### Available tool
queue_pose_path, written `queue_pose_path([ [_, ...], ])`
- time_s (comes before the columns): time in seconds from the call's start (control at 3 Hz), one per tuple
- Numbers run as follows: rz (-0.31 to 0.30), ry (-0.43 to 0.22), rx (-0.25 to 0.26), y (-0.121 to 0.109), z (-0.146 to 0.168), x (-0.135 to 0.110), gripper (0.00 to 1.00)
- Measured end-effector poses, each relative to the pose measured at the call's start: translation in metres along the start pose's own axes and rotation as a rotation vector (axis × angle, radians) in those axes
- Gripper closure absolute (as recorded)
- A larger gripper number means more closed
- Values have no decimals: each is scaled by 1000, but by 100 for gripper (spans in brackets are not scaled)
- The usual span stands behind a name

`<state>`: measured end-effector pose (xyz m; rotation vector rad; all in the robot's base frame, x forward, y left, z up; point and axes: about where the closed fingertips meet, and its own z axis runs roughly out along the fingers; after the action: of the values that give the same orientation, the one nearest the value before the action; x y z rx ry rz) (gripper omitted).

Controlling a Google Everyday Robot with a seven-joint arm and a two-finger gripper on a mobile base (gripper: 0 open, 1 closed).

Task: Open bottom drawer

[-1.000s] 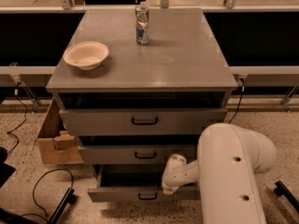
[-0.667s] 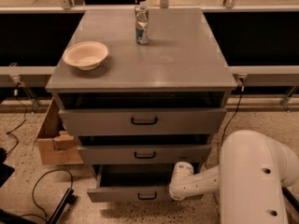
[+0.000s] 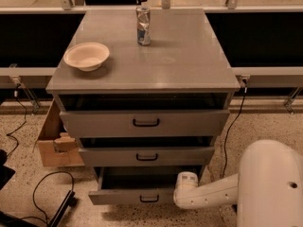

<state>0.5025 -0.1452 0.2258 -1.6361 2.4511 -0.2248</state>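
Observation:
The bottom drawer (image 3: 128, 196) is the lowest and narrowest grey front of the cabinet, with a small black loop handle (image 3: 149, 199). It stands pulled out, and the dark inside of its tray shows behind the front panel. My gripper (image 3: 183, 193) is at the end of the white arm (image 3: 213, 193). It sits low by the drawer's right front corner, to the right of the handle. Whether it touches the drawer does not show.
The middle drawer (image 3: 147, 156) and top drawer (image 3: 146, 122) are each slightly out. A bowl (image 3: 86, 56) and a can (image 3: 143, 25) stand on the cabinet top. A cardboard box (image 3: 56, 141) and black cables (image 3: 42, 188) lie on the floor at left.
The white arm and its bulky body have shifted to the right and lower in view. The arm's end has slid slightly right along the bottom drawer's front. The drawer stays pulled out.

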Motion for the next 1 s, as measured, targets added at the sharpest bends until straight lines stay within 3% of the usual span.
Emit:
queue_pose_path([
  [0.67,-31,-11,3,0,-2,-7,36],
  [1.0,-31,-10,1,1,-1,-6,5],
])
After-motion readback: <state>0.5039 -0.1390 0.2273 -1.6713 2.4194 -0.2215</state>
